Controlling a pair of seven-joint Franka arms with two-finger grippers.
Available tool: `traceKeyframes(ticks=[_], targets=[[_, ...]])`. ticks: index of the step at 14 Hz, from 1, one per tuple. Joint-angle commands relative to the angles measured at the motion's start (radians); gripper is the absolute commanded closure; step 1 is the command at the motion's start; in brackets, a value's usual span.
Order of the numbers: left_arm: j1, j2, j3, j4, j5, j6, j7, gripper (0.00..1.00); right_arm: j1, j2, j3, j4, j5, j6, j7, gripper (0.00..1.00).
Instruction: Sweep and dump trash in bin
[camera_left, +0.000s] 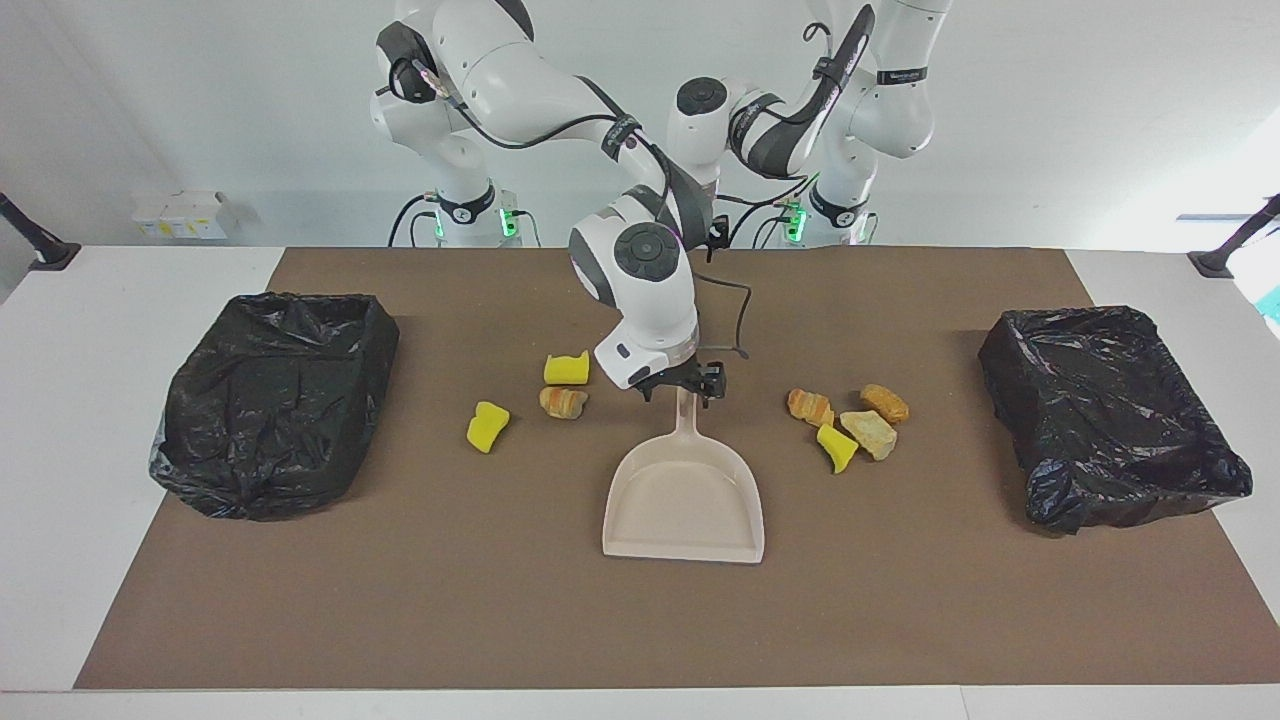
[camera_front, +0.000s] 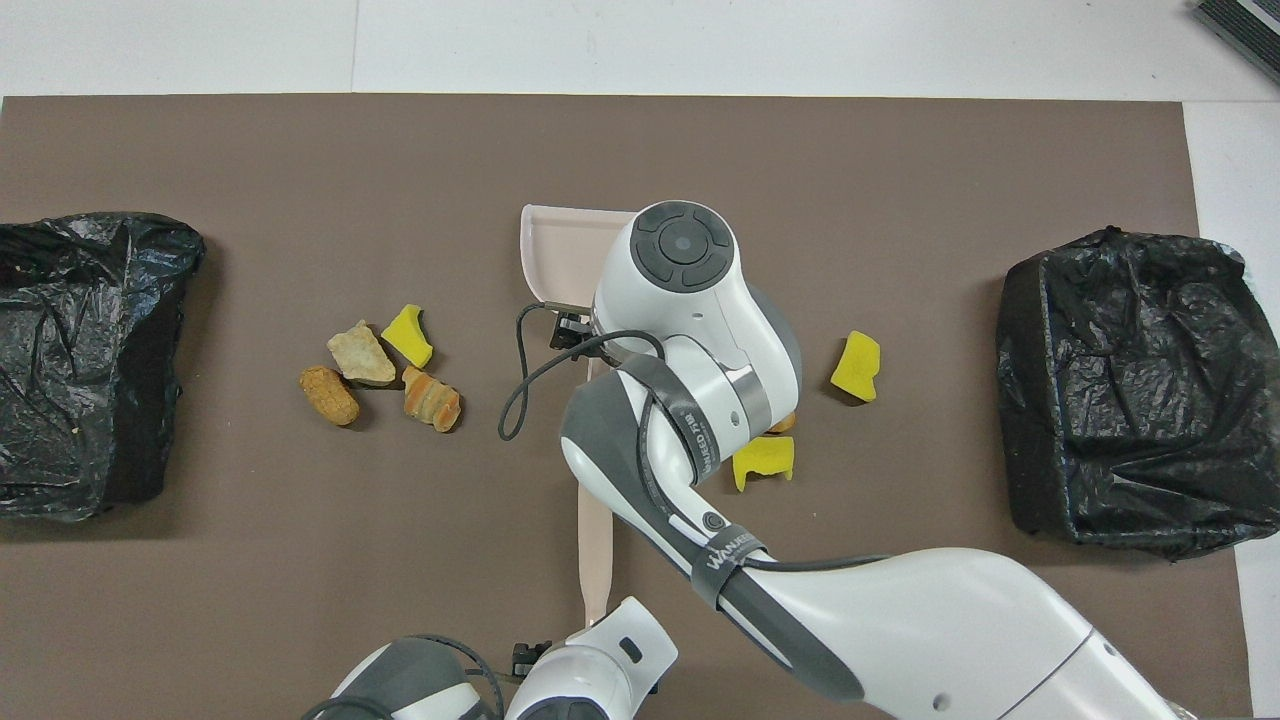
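the trash lies loose on the brown mat, a flat matte sheet covering the middle of the desk. three pieces sit toward the right arm's end: two bright yellow spongy chunks with notched edges and one tan, ridged, bread-like lump. four pieces huddle toward the left arm's end: three crusty tan-orange lumps and one yellow wedge. none is in a bin.

the beige dustpan is smooth plastic, a shallow scoop with a slim handle pointing at the robots. at each end of the desk stands a bin, lined with crinkled, glossy black film.

the right gripper is above the dustpan's handle; it is released, not clenched on it. from overhead this arm covers the handle, half the scoop and nearly all of the bread-like lump.

the left gripper hangs over the brush at the desk's robot edge, its fingers released. only a middle stretch of that flat beige stick shows from overhead; in the facing view the right arm hides it.
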Motion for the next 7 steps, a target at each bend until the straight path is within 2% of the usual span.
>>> traceKeyframes(ticks=[1,2,5,6,7], targets=[[-0.030,-0.007,0.020,-0.023,-0.015,0.021,-0.011,0.07,0.009,0.005,0.000,-0.011,-0.017,0.010,0.026,0.19],[-0.030,-0.004,0.020,-0.023,-0.013,0.020,-0.011,0.24,0.022,0.005,0.000,-0.014,-0.026,0.016,0.026,0.19],[-0.032,-0.006,0.020,-0.023,-0.015,0.013,-0.008,0.60,0.027,0.005,0.000,-0.038,-0.041,0.036,0.026,0.26],[-0.032,-0.006,0.020,-0.023,-0.015,0.012,-0.006,0.73,0.029,0.006,0.000,-0.043,-0.048,0.038,0.024,0.31],[-0.032,-0.006,0.020,-0.023,-0.015,0.010,-0.005,0.88,0.030,0.006,0.000,-0.046,-0.057,0.035,0.012,0.44]])
